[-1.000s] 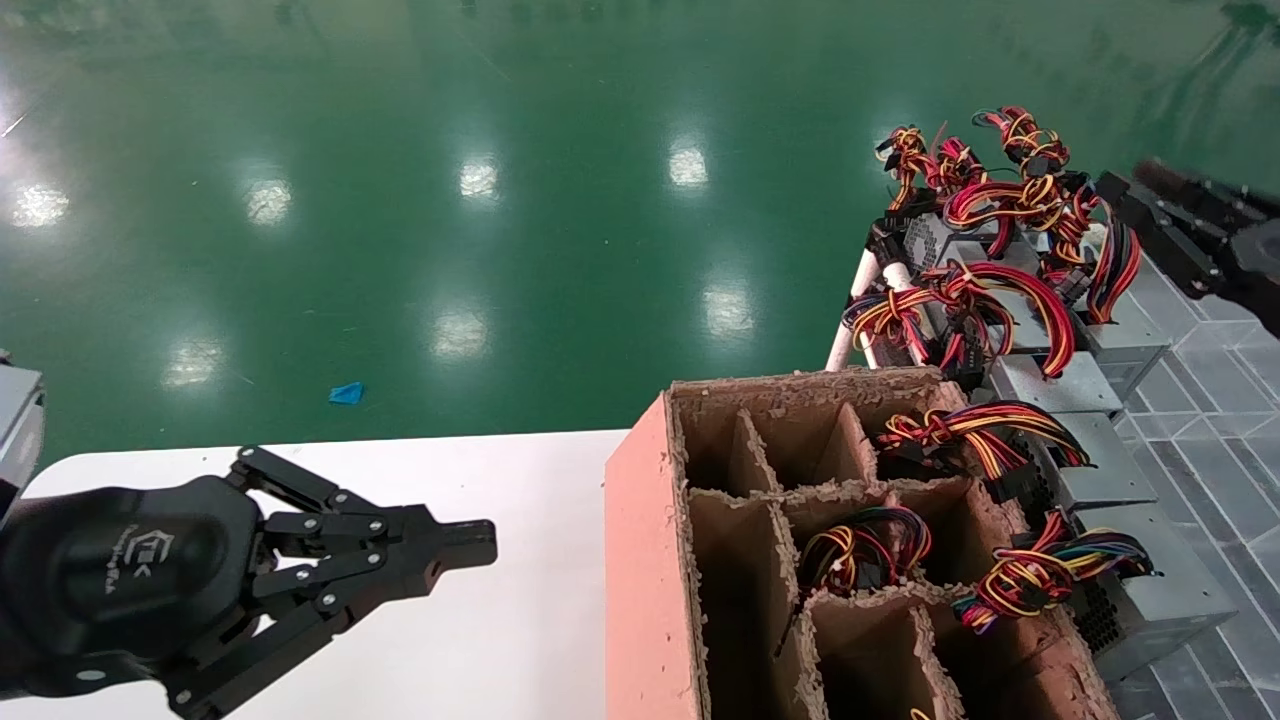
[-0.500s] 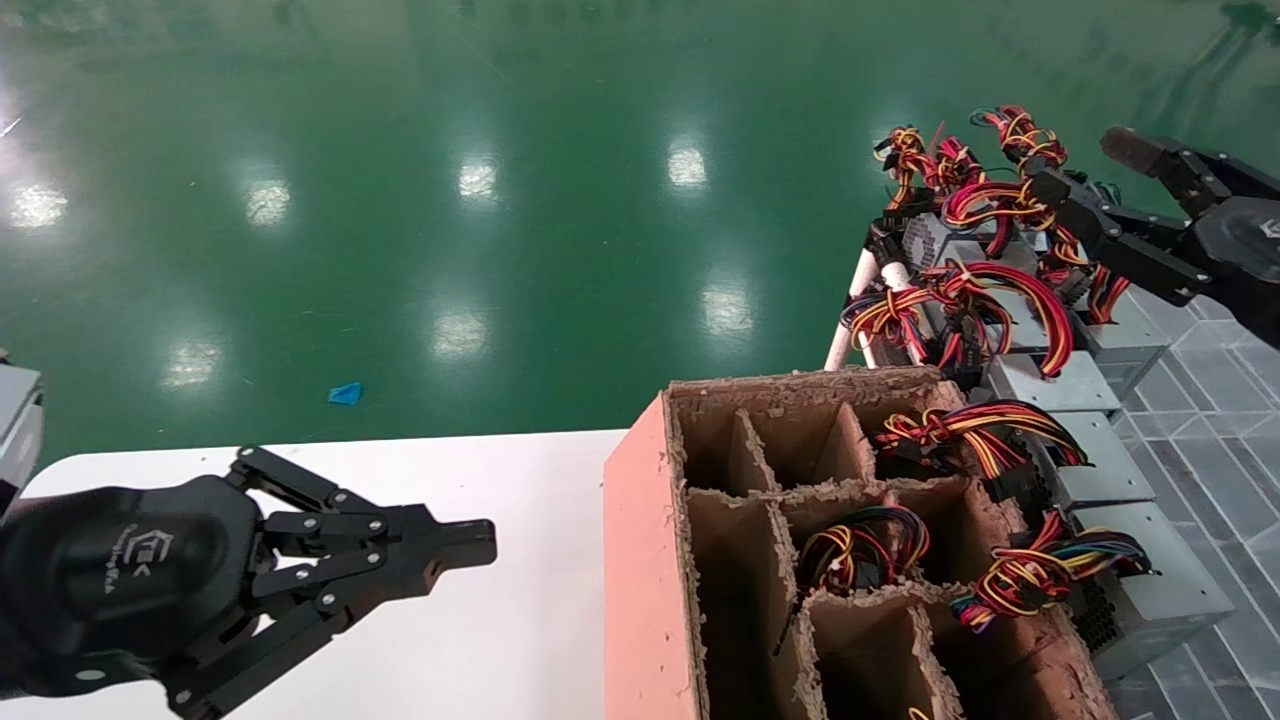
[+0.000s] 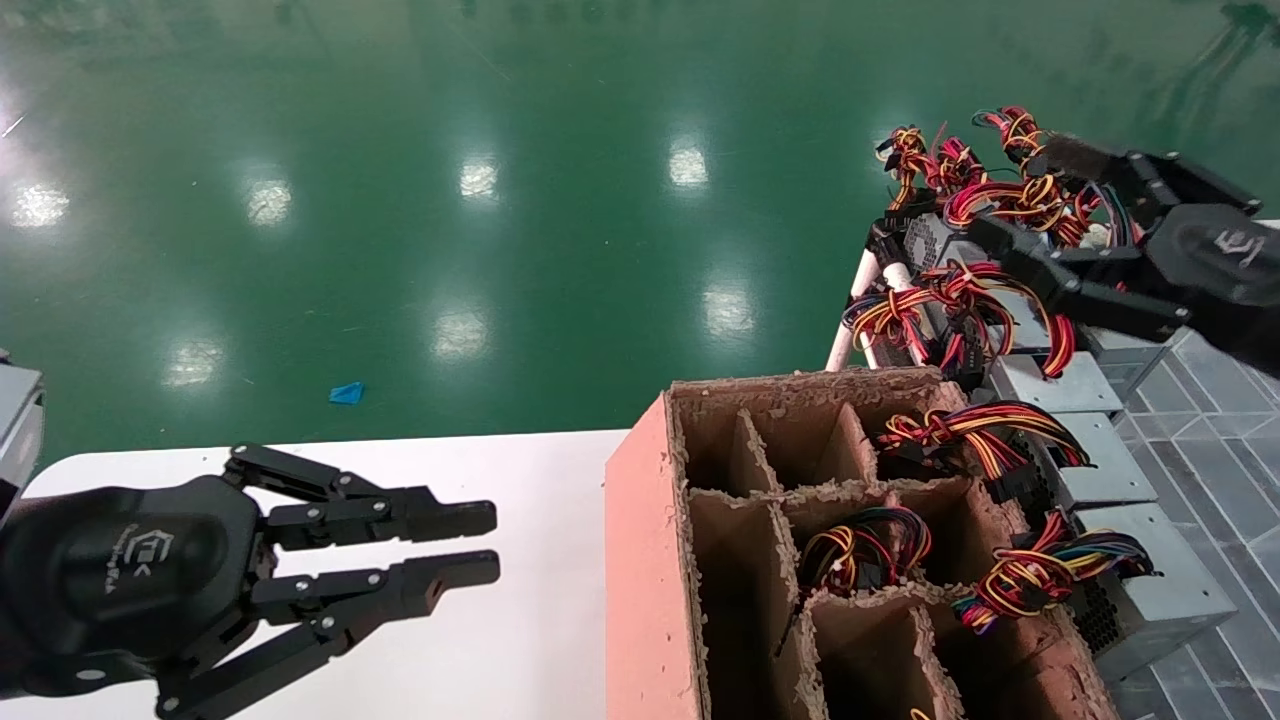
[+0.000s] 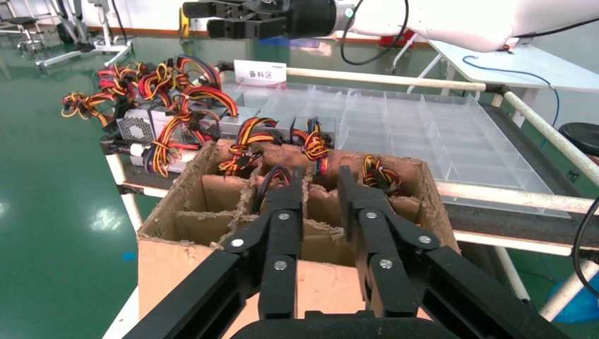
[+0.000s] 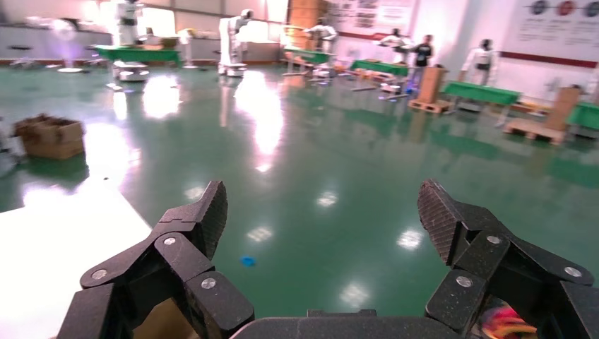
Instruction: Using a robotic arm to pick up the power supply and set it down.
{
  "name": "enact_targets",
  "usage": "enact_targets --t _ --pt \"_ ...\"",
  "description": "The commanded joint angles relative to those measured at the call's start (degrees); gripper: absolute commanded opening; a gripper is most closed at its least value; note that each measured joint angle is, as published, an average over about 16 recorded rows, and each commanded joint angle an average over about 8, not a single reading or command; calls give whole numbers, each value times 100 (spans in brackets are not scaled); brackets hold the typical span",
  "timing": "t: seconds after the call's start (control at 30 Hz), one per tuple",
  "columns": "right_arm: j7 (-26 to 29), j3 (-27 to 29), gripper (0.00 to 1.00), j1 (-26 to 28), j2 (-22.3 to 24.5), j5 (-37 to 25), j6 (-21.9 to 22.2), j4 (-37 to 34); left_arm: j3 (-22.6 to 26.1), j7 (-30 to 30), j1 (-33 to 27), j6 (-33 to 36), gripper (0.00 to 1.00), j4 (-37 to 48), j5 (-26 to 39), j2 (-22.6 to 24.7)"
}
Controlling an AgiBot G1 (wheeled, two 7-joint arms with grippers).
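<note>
Power supply units, silver-grey metal boxes with honeycomb vent faces and bundles of coloured wire, sit in a row on a rack at the right of the head view; we take the nearest one point(image 3: 1150, 590), with red, yellow, black, blue and purple strands, just beside the carton's right wall, as the task's piece. No gripper touches it.

Largest item we log: the glossy green floor point(image 3: 450, 200), which fills most of the head view and mirrors ceiling lights. The right wrist view shows a wide hall with green tables and figures far off.

Next, the white tabletop point(image 3: 520, 620) at lower left. On its right end stands a pink-sided brown cardboard carton with ragged dividers point(image 3: 640, 580); some cells hold wire bundles.

A clear plastic compartment tray point(image 4: 438, 134) lies on the rack beyond the carton.

The black linkage-fingered right gripper point(image 3: 1020, 195) hovers over the far wire bundles, jaws spread wide. The black left gripper point(image 3: 480, 545) hangs above the tabletop, well apart from the carton, fingers point(image 3: 440, 520) slightly parted and holding nothing.

A small blue scrap point(image 3: 347, 393) lies on the floor.
</note>
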Motion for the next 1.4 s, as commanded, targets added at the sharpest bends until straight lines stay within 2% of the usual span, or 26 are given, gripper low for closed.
enact_targets --t 0.03,1.07,1.4 --pt "127 -37 100 -78 24 34 -22 237 0 0 0 0 100 0 0 0" --pt "2061 -606 100 -1268 395 558 -361 3834 1 0 0 0 100 0 -1 0" --pt "2324 -696 100 -1457 457 645 -421 4398 1 1 1 -2 100 2 -1 -1"
